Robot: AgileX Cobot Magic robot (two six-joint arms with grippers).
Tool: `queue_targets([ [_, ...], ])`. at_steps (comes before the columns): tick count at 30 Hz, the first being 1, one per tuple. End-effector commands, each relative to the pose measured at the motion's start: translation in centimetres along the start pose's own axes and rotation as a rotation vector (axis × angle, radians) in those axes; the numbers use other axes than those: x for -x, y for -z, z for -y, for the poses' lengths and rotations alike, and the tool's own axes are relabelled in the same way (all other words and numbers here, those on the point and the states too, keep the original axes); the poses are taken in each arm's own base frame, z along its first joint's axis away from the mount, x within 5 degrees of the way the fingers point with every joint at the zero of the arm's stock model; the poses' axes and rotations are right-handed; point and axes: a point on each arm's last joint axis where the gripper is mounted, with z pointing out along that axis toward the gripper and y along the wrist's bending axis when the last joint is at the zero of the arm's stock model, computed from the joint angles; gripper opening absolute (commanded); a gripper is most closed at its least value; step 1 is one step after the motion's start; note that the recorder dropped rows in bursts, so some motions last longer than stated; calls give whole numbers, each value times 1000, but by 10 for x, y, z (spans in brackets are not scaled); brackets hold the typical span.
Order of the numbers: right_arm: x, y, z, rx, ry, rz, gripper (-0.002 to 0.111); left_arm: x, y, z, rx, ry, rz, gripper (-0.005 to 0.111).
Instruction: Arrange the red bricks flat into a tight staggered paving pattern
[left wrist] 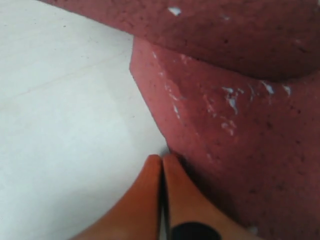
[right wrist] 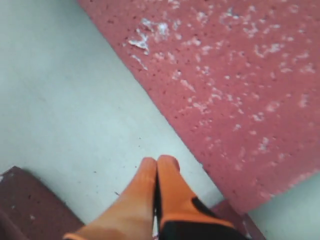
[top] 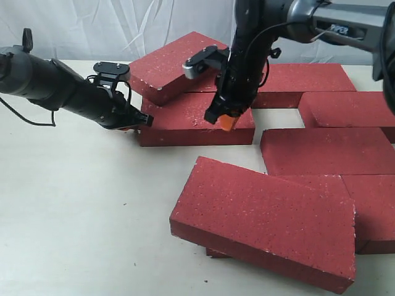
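Several red bricks lie on the white table. One flat brick (top: pixel 185 120) sits mid-table, and another brick (top: pixel 176 58) leans tilted on its far edge. My left gripper (top: pixel 147 121) is shut and empty, its orange fingertips (left wrist: pixel 162 160) touching the flat brick's (left wrist: pixel 225 150) left end at table level, under the overhanging brick (left wrist: pixel 225 35). My right gripper (top: pixel 227 123) is shut and empty, pointing down near that flat brick's right end. In the right wrist view this gripper (right wrist: pixel 159 161) hangs over bare table beside a speckled brick (right wrist: pixel 240 90).
More bricks lie flat at the right (top: pixel 308 80), (top: pixel 352 111), (top: pixel 327 151), (top: pixel 373 209). A large near brick (top: pixel 265 219) rests tilted on top of another one. A white curtain (top: pixel 92 24) hangs behind the table. Bare table (top: pixel 74 203) lies at the front left.
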Motion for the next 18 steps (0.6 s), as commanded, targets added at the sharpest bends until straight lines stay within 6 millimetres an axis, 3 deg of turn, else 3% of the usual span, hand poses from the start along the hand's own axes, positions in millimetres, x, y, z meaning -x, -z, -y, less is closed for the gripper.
queue_targets([
  [1,-20,29,13,57,-90,118,-1,1,-2,2,-5,12,4,0],
  [5,-47,35,9,-112,-131,318,-1,3,-2,2,-5,22,13,0],
  [8,-67,28,-8,-77,-133,339,-1,3,-2,2,-13,32,12,0],
  [18,-70,-6,-10,4,2,278,-1,4,-8,27,-12,-31,21,0],
])
